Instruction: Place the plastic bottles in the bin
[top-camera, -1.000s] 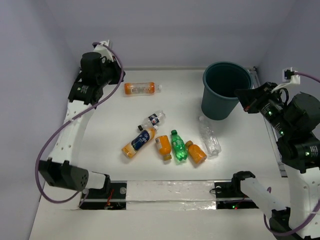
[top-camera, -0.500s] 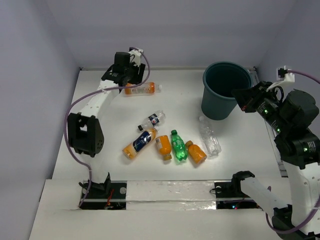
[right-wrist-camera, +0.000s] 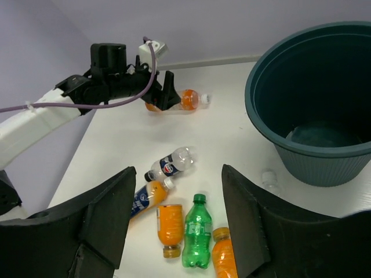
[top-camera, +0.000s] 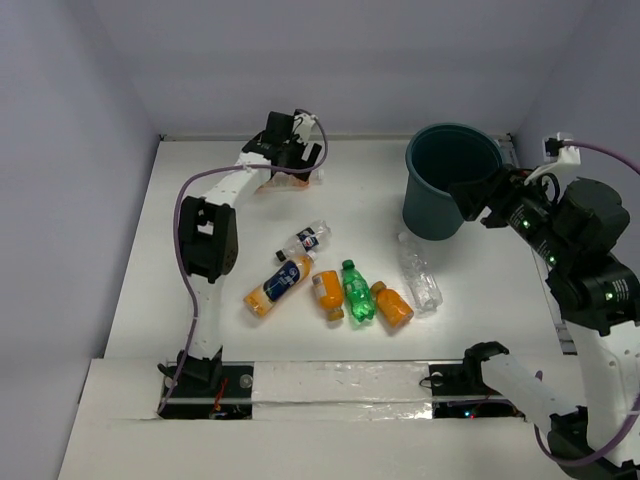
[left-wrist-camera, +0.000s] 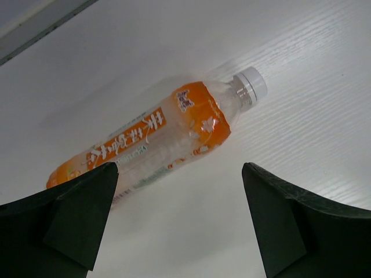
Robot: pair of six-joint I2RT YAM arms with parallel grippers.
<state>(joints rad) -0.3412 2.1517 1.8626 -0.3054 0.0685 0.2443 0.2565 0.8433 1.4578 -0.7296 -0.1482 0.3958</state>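
One orange plastic bottle [top-camera: 290,183] lies on its side at the back of the table. My left gripper [top-camera: 296,165] hovers open just over it. In the left wrist view this bottle [left-wrist-camera: 162,133] lies just beyond the spread fingers [left-wrist-camera: 75,214], untouched. Several more bottles lie mid-table: a tiny clear one [top-camera: 308,238], a blue-labelled orange one [top-camera: 277,284], an orange one [top-camera: 327,295], a green one [top-camera: 356,291], another orange one [top-camera: 392,304] and a clear ribbed one [top-camera: 419,272]. The dark teal bin [top-camera: 428,210] stands upright at back right. My right gripper [top-camera: 478,205] hangs open beside it, holding nothing.
White walls close the table at the back and on both sides. The left arm's link [top-camera: 205,240] stretches up the left side toward the back. The right wrist view looks down past the bin [right-wrist-camera: 324,165] onto the bottle cluster, with the green bottle [right-wrist-camera: 197,231] between its fingers.
The left arm has moved right and down at the back and now hovers over the lone orange bottle, jaws opened. The right gripper opened and edged toward the bin.
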